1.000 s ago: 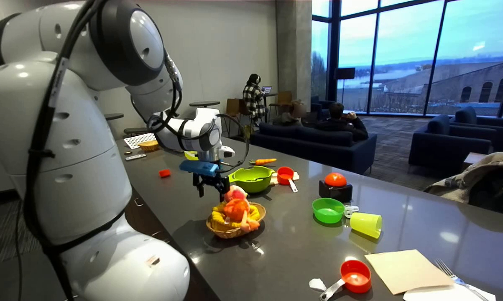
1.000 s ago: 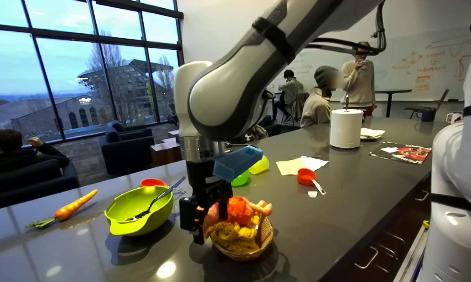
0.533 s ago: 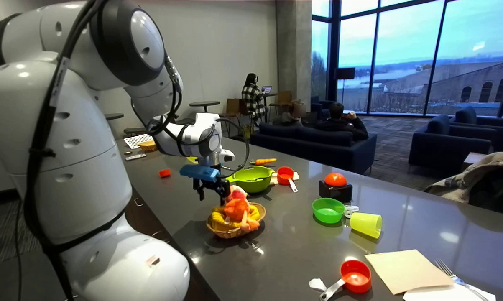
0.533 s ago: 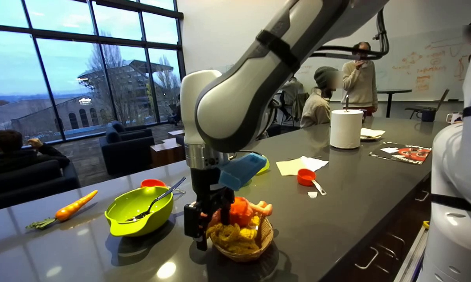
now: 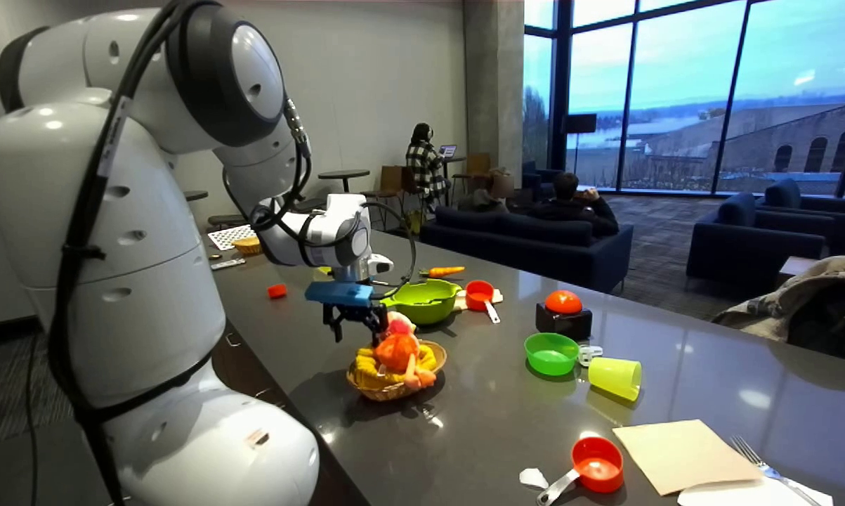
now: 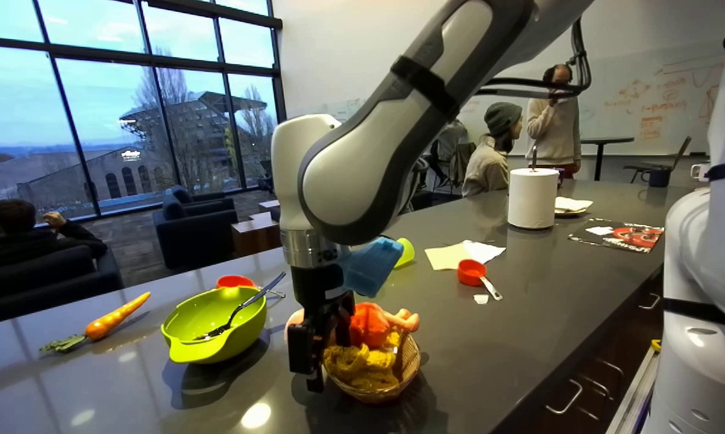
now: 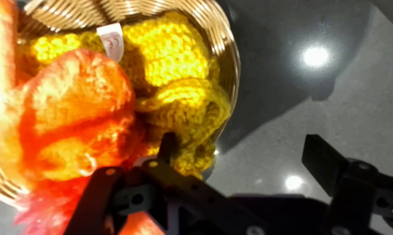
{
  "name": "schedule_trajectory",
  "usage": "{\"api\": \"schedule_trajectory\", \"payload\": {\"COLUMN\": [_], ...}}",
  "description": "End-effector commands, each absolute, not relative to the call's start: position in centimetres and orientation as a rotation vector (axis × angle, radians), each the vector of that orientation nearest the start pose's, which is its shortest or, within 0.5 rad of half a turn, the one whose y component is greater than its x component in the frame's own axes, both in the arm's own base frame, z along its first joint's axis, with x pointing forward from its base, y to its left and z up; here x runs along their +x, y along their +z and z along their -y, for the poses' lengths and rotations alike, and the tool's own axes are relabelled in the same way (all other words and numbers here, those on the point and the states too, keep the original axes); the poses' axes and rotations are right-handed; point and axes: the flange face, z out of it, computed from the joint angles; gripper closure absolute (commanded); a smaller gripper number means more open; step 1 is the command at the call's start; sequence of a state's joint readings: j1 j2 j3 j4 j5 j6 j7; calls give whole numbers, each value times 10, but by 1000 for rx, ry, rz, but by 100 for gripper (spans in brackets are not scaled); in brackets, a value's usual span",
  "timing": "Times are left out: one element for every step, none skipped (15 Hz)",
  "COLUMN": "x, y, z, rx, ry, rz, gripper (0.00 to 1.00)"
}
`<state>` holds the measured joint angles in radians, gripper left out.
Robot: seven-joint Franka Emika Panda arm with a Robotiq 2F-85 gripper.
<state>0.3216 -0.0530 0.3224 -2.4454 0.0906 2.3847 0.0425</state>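
Over the rim of a wicker basket [image 7: 227, 36], the gripper [image 7: 241, 143] stands with its fingers well apart. In the wrist view its left finger hangs over the yellow knitted cloth [image 7: 173, 52] inside, its right one over grey counter [image 7: 356, 124]. On the cloth lies an orange plush toy [image 7: 82, 104], just beside the left finger; whether the two touch I cannot tell. A white tag [image 7: 112, 42] by the toy carries what looks like a CE mark.

In an exterior view, a broad stretch of counter runs from the basket to the counter's edge on the right, giving room sideways. Left of the basket, a green bowl [image 6: 187, 334] holds a dark utensil [image 6: 235, 316], with a carrot [image 6: 112, 318] farther left. Farther off on the right sit a red measuring cup [image 6: 470, 274], then a white paper roll [image 6: 532, 199] and, to its right, a printed mat [image 6: 630, 234] whose lettering is too small to read. Far behind, a whiteboard [image 6: 651, 108] bears orange writing, illegible; through the window [image 6: 106, 90], a pale sign [image 6: 131, 155] is a blur.
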Motion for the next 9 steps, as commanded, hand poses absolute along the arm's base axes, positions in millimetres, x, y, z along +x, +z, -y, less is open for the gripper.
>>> {"api": "schedule_trajectory", "payload": {"x": [380,379,377,376,374,373,373,372,372], "y": [315,313,311,311,311,311,311,311,311], "z": [-287,-286,-285,-283,-282,-281,-280,-280,-280], "rx": [-2996,-3003,-3005,-3011,-3016,-3020,-3025,-3026,-3029], "ry": [92,109,122,136,153,159,164,170,173], "rz": [877,879,883,877,871,868,871,870,873], "gripper": [0,0,0,0,0,2,25,26,29]}}
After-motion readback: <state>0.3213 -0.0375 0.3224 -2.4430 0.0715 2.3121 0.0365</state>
